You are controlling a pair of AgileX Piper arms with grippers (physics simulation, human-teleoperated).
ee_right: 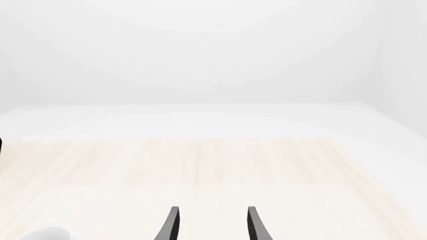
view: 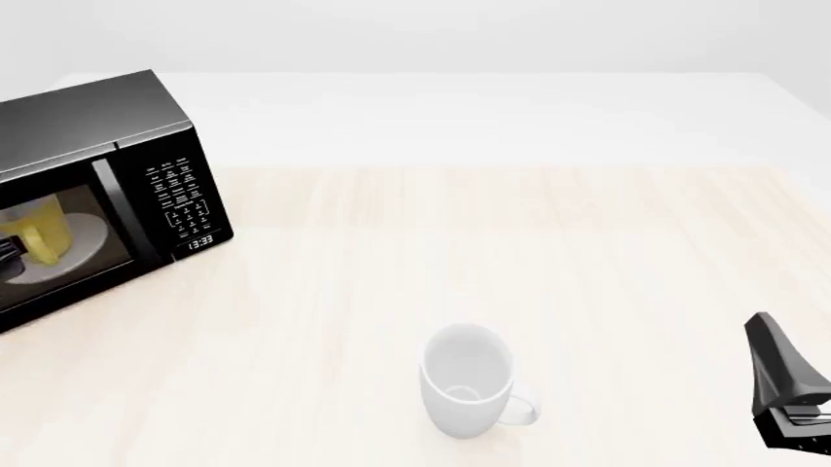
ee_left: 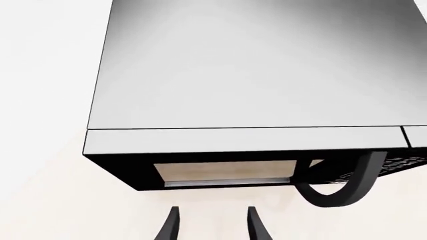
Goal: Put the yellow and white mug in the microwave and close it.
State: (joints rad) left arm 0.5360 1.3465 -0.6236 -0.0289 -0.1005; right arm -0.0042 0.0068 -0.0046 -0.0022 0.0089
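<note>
Now: yellow and white mug (view: 39, 229) sits on the turntable inside the microwave (view: 156, 185). Left gripper (ee_left: 212, 225), spread and empty, hovers above and just before its door; right arm far off.

Yellow and white mug (view: 37, 232) inside microwave (view: 104, 185)

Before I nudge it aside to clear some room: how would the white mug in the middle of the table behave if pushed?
The white mug stands upright on a broad base, so it would probably slide rather than tip on the smooth table. It looks rigid and empty, so likely light. Its handle, facing the right gripper, could make it swivel if pushed off-centre.
</note>
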